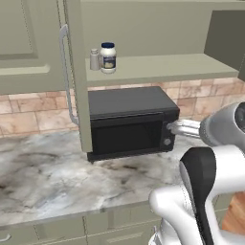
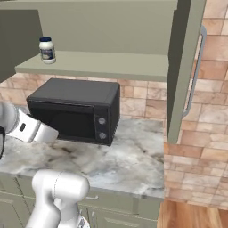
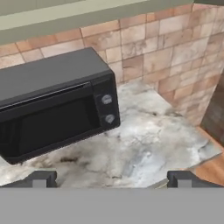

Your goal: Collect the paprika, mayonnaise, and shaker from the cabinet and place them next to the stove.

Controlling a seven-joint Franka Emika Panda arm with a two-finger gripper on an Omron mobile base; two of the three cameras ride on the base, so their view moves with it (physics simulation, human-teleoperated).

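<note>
Left base view: mayonnaise (image 1: 108, 57) and shaker (image 1: 94, 60) stand touching or nearly so on the open cabinet (image 1: 158, 67) shelf, above the microwave (image 1: 129, 122).

Right base view: mayonnaise (image 2: 46, 50) on shelf.

Hand view: gripper (image 3: 112, 178) jaws spread wide, empty, high over the counter (image 3: 148, 148), at about the shelf's height.

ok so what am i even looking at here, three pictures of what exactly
It is a simulated kitchen with a white robot arm. Two pictures come from cameras on its base, behind it to the left and right; the third looks along its hand, whose jaws are open and hold nothing. On the open cabinet's shelf stand the mayonnaise and, beside it, the small grey shaker. Below sits a black microwave on the marble counter.
</note>
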